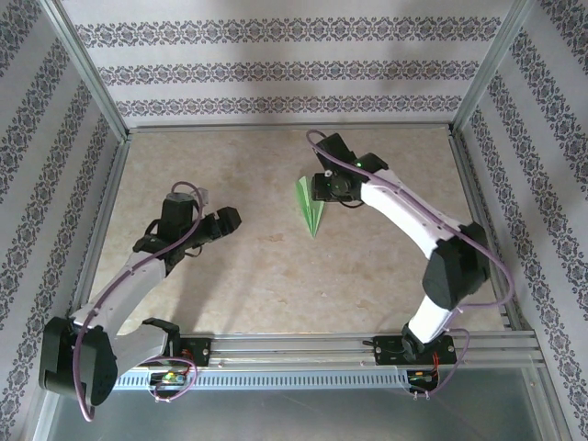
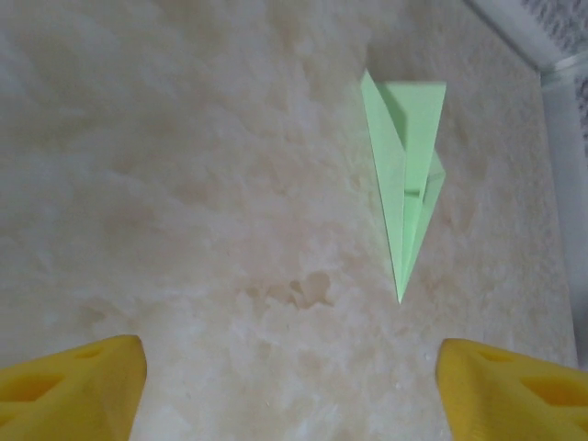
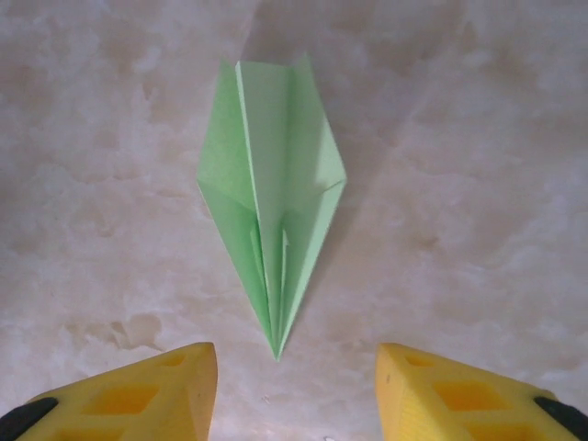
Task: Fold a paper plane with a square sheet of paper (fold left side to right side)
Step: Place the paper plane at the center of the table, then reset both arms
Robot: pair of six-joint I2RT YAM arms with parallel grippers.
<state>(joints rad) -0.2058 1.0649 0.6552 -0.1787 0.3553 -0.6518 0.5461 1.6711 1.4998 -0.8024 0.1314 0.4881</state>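
One paper plane [image 1: 310,207] of light green paper lay flat on the beige mottled tabletop [image 1: 248,276], just right of the middle of the top view. Its slim nose pointed toward the bottom of the frame and its wider tail toward the top. No loose sheet lay beside it, and the folds ran lengthwise along a centre crease.

Two arms stood in the top view. The left arm [image 1: 138,276] reached up from the lower left corner, and the left fingers [image 1: 225,219] hung well apart from the plane, to its left. In the left wrist view two yellow fingers sat in the bottom corners, spread wide with only bare tabletop between them and nothing in their hold. The plane there lay in the upper right, nose down.

The right arm [image 1: 413,220] curved in from the lower right, and its head sat just beside the plane's tail on the right. In the right wrist view the right fingers [image 3: 147,395] numbered two, also yellow, at the bottom left and bottom right. They stood parted and gripped nothing. The plane filled the middle of that frame, and its nose tip came down about level with the fingertips, in the gap, touching neither.

Three patterned walls [image 1: 276,69] closed the tabletop at left, top and right.
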